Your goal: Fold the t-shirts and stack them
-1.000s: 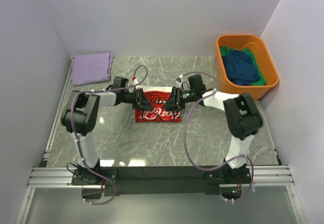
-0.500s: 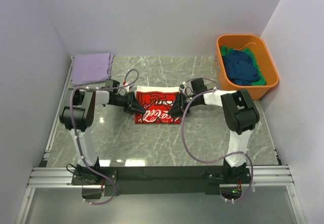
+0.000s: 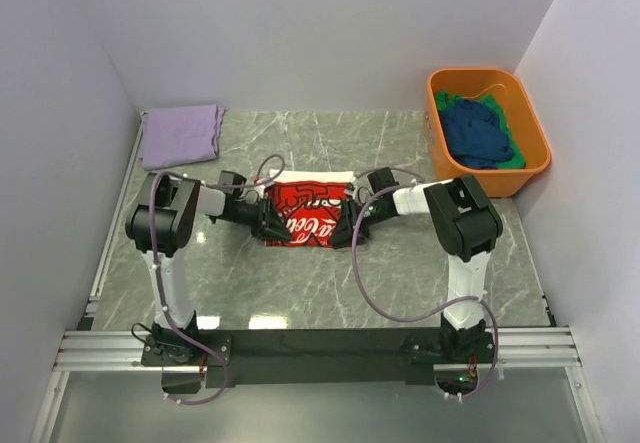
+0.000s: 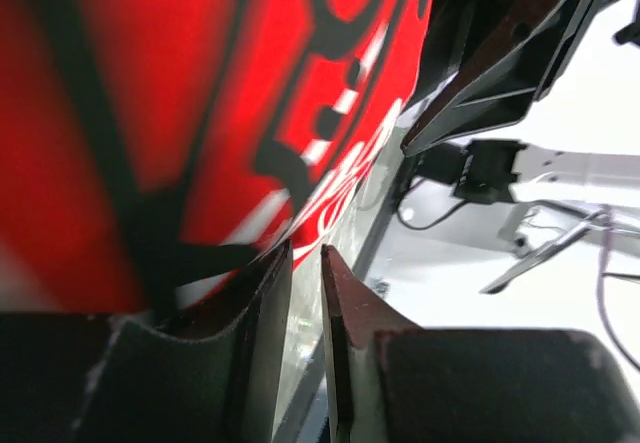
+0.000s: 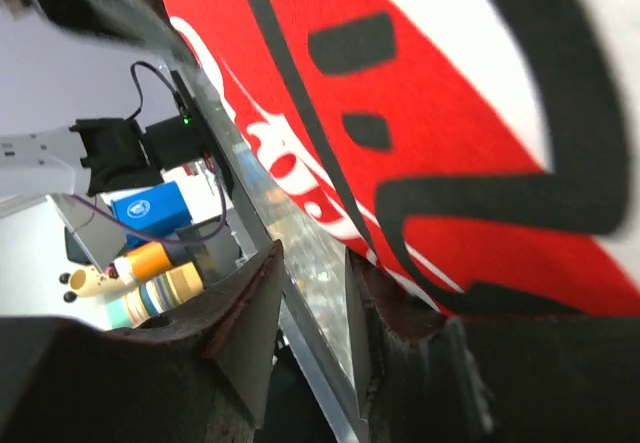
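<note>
The white t-shirt with the red script panel [image 3: 306,211] lies folded in the middle of the table. My left gripper [image 3: 272,226] is low at its near left corner and my right gripper [image 3: 346,229] is low at its near right corner. In the left wrist view the red cloth [image 4: 200,83] lies over the outside of one finger; the left gripper [image 4: 305,253] stands slightly apart with bare table in the gap. In the right wrist view the shirt [image 5: 450,113] rests beside one finger; the right gripper [image 5: 312,258] is open and empty. A folded lavender shirt [image 3: 182,135] lies at the back left.
An orange tub [image 3: 535,138] stands at the back right and holds a dark blue shirt [image 3: 478,133] on a green one [image 3: 515,161]. Grey walls close in the left, back and right sides. Purple cables loop off both arms.
Both grippers moved toward the near edge and down, laying the shirt's fold flat. More of the red panel shows now. The jaws now stand apart beside the cloth.
</note>
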`<action>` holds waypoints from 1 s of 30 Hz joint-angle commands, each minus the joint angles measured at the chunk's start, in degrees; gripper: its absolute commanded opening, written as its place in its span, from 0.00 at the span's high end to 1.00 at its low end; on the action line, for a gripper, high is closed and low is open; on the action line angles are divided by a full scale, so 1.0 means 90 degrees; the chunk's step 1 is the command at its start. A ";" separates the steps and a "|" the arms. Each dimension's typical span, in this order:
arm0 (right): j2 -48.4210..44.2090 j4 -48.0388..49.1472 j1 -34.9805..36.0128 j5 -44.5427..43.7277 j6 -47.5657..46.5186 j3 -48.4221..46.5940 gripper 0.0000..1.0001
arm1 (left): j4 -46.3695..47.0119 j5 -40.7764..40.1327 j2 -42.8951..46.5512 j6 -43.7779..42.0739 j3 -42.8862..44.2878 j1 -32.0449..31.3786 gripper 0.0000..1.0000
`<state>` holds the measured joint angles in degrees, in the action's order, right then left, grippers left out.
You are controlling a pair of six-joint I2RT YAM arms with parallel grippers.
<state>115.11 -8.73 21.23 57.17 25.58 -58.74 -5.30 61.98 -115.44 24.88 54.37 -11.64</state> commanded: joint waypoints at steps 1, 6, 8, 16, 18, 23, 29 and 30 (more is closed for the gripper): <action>0.0130 -0.0483 -0.0259 -0.0649 -0.0762 -0.0240 0.60 | -0.0309 -0.0568 -0.0366 -0.0294 0.0296 0.0520 0.73; -0.0854 -0.0943 -0.0163 -0.0502 -0.0986 -0.0475 0.60 | -0.1226 -0.0753 0.0480 -0.1298 0.0638 0.0805 0.73; -0.1557 -0.1294 -0.0152 -0.0638 -0.1094 -0.0592 0.58 | -0.1568 -0.0812 0.1123 -0.1553 0.0687 0.0834 0.72; -0.2643 -0.3004 0.0343 -0.3712 -0.4100 -0.2486 0.49 | -0.1901 -0.1874 0.2874 -0.1386 0.1331 0.1438 0.60; -0.2692 -0.3004 0.0880 -0.4718 -0.4852 -0.2788 0.48 | -0.2086 -0.2548 0.3284 -0.1582 0.1770 0.1507 0.50; -0.2381 -0.2273 0.2568 -0.6125 -0.5488 -0.2780 0.48 | -0.1951 -0.3740 0.4065 -0.1535 0.2318 0.1868 0.38; -0.1210 -0.1550 0.3811 -0.7444 -0.5578 -0.2975 0.48 | -0.2173 -0.4504 0.4107 -0.1436 0.2835 0.2435 0.01; -0.0928 -0.1453 0.4045 -0.7542 -0.5538 -0.3043 0.49 | -0.2291 -0.4426 0.4057 -0.1475 0.2913 0.2561 0.01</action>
<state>102.61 -25.98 54.61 -0.97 -22.44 -84.03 -22.65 26.06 -77.89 12.71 77.73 10.15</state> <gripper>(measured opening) 0.517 0.991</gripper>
